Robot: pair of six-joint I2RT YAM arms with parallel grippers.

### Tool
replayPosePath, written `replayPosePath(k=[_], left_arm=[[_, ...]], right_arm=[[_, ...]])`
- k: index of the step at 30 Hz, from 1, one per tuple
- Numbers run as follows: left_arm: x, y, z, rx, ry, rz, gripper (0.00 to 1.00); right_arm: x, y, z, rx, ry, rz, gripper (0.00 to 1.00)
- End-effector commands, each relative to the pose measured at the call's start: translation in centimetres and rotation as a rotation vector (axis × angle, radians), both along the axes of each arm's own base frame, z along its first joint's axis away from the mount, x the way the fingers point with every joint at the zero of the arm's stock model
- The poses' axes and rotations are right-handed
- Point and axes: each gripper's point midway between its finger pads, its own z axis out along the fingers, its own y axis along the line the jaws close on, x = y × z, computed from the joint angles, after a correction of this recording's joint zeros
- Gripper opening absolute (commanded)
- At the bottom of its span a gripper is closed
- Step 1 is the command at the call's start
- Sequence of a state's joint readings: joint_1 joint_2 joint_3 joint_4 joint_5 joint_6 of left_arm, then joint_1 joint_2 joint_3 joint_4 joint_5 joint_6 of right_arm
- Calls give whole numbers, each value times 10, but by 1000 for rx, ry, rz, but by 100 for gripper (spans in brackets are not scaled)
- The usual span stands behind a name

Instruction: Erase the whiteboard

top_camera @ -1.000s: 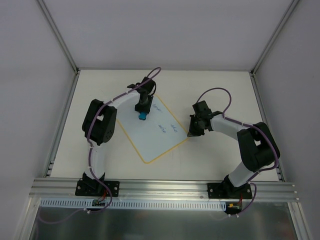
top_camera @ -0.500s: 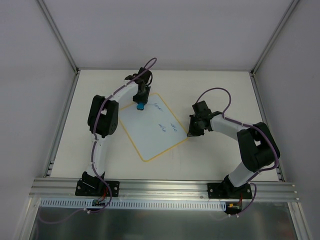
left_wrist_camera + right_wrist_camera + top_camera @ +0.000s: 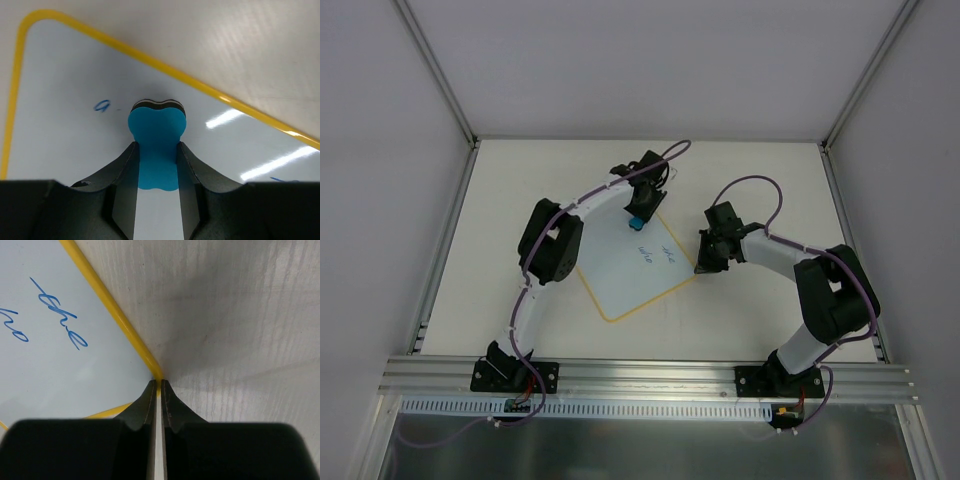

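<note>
The whiteboard (image 3: 617, 285) lies tilted on the table, pale with a yellow border. Blue handwriting (image 3: 658, 252) remains near its right side. My left gripper (image 3: 640, 214) is shut on a blue eraser (image 3: 638, 222), which rests on the board near its far corner. In the left wrist view the eraser (image 3: 156, 125) sits between my fingers (image 3: 120, 175), with a small blue mark (image 3: 101, 105) beside it on the whiteboard (image 3: 60, 140). My right gripper (image 3: 701, 267) is shut, its tips (image 3: 159, 383) at the yellow rim at the corner of the whiteboard (image 3: 60, 375).
White enclosure walls with grey metal posts (image 3: 438, 75) surround the cream table (image 3: 760, 320). An aluminium rail (image 3: 650, 375) runs along the near edge by both arm bases. Purple cables loop over each arm.
My left gripper has carried the eraser from the board's upper left towards its far right corner. The upper line of writing no longer shows. The right arm has stayed still.
</note>
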State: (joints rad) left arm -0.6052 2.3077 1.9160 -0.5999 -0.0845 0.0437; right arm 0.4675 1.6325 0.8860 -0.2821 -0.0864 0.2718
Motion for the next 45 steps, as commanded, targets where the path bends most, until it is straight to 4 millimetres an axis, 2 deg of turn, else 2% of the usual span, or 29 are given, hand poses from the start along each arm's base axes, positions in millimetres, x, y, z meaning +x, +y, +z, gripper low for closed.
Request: replayPosePath(k=[1,5,8,10,14,19,23,28,35,40,45], left_arm=[[-70,-22,-56,-5,268,-130,0],[-84,-22,-52,-5,289,-121,0],[-78,-13,-40,-5,265,-84,0],[-66,-2,-28,5,219,-37,0],[-23,43,-11,-8,154,187,0],[14,88,-8,24,97,313,0],[27,101,-14,44,88,321,0],[28,94,-24,33,114,252,0],[11,64,-36,38,150,75,0],[-1,33,-42,47,155,-32,0],[-11,-5,-44,-39,195,-120,2]], right_arm=[[-31,-26,-23,-120,98,9,0],[-33,-27,-25,-123,102,8,0],[-33,-28,-25,-125,102,7,0],[-34,-28,-25,-126,102,10,0],[-33,-27,-24,-123,98,15,0],[-32,-26,-22,-119,91,18,0],[-32,-26,-22,-120,92,26,0],[-30,-25,-21,-118,89,34,0],[-32,-24,-22,-116,94,42,0],[-33,-20,-20,-106,92,53,0],[-34,-19,-18,-107,91,63,0]])
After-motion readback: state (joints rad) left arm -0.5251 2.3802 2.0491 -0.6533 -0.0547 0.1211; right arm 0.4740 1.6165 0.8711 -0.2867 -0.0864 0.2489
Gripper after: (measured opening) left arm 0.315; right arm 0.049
